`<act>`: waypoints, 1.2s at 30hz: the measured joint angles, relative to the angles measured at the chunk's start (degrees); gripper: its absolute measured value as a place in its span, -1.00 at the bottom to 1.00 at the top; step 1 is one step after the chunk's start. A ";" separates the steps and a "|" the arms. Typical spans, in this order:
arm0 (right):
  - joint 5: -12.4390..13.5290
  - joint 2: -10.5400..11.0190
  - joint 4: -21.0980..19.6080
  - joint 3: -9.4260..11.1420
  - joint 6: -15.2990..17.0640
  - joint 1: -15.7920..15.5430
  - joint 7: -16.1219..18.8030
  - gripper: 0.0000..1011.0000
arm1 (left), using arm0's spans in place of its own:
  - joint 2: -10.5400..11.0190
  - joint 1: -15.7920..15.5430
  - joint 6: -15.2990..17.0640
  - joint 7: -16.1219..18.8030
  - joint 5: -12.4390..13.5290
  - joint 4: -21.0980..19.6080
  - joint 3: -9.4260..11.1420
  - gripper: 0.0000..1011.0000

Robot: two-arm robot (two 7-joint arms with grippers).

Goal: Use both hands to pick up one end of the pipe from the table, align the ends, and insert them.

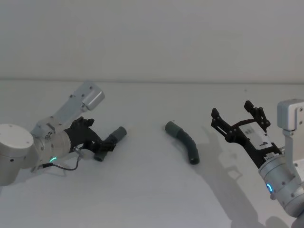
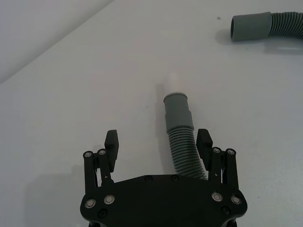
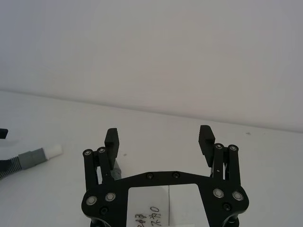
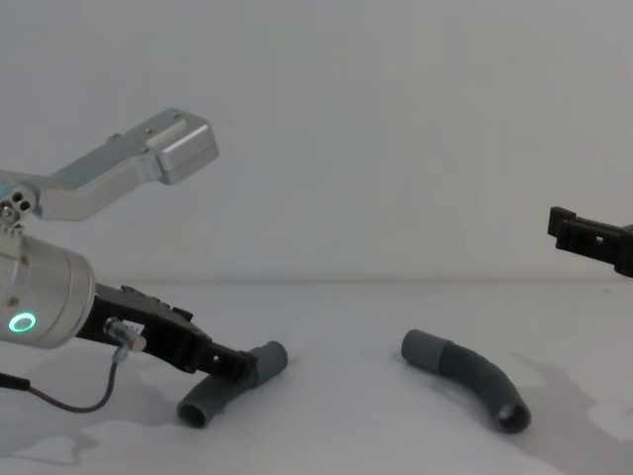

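Two dark ribbed pieces of the pipe lie on the white table (image 1: 152,199). The left piece (image 1: 110,140) has a grey cuff (image 2: 177,111) with a white spigot (image 2: 174,81). My left gripper (image 1: 97,142) is low over it and open. The ribbed part (image 2: 185,153) lies between the fingers, close to one finger (image 2: 204,141). The right piece (image 1: 186,142) curves at the table's middle, its hollow cuff (image 2: 248,27) facing the left piece. My right gripper (image 1: 236,116) hovers open and empty to the right of that piece, above the table.
A thin black cable (image 1: 66,167) loops off the left wrist back to the arm. The table's far edge (image 1: 152,81) meets a plain wall. From the chest, the right piece (image 4: 473,379) lies on bare table.
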 joint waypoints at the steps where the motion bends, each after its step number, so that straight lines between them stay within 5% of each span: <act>1: 0.00 0.00 0.00 0.00 0.00 0.00 0.00 0.98 | -0.07 -0.05 0.07 -0.06 0.00 0.13 0.00 0.98; 36: 0.00 0.00 0.00 0.00 0.00 0.00 0.00 0.98 | -3.66 -0.70 3.77 -0.13 0.98 3.58 -0.23 0.94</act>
